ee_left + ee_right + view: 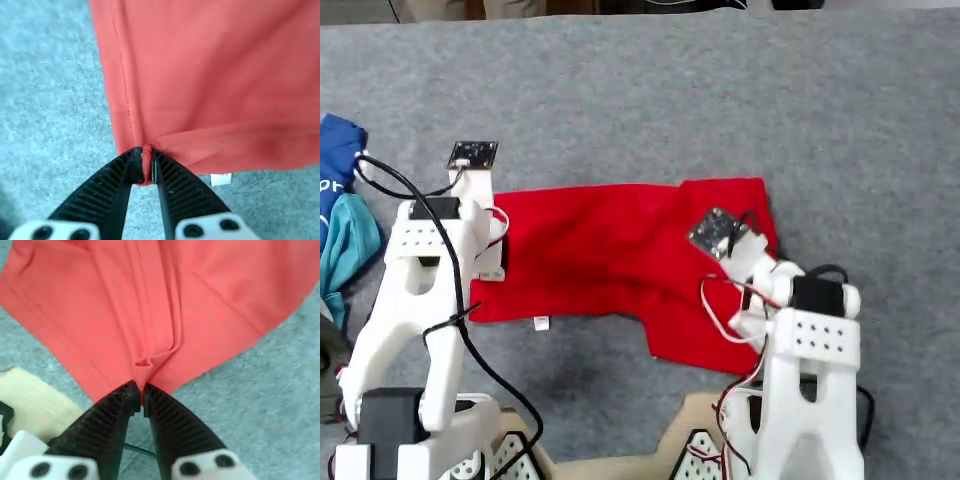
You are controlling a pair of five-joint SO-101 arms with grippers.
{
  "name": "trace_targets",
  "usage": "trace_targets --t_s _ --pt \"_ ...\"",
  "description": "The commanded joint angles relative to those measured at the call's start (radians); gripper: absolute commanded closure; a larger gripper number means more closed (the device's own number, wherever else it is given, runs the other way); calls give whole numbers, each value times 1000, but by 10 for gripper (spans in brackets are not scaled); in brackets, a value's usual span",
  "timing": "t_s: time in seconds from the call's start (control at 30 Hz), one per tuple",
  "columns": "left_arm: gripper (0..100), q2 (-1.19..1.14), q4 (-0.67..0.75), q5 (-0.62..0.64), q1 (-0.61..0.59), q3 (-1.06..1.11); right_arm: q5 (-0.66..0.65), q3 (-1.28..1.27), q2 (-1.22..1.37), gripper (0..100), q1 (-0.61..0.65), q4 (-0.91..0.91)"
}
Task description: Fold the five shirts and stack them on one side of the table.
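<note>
Currently, you have the red shirt [610, 250] mid-table, partly folded, with left gripper [144, 167] and right gripper [140, 392] each pinched tight on its edge. Bunched blue and teal shirts [342, 225] lie at the table [720, 90] edge, apparently unfolded; judge folding barely begun, stacking ahead.

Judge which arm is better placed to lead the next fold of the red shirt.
Probably right: the right gripper is shut on the red shirt where a flap juts toward the robot. The left gripper pinches the straighter near edge, so it can follow.
</note>
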State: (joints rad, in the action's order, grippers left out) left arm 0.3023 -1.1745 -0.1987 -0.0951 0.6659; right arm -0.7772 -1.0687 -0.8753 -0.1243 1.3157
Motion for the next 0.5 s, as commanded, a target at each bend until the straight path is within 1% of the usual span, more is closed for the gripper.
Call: trace_targets --t_s 0.0,0.37,0.47 --pt "981 39 38 0 5 21 8 -38 -64 993 -35 -32" --pt "981 38 43 -5 -18 15 -38 -53 -111 993 -145 -25" --pt "981 38 43 -6 -18 15 -80 -50 -111 993 -176 -15"
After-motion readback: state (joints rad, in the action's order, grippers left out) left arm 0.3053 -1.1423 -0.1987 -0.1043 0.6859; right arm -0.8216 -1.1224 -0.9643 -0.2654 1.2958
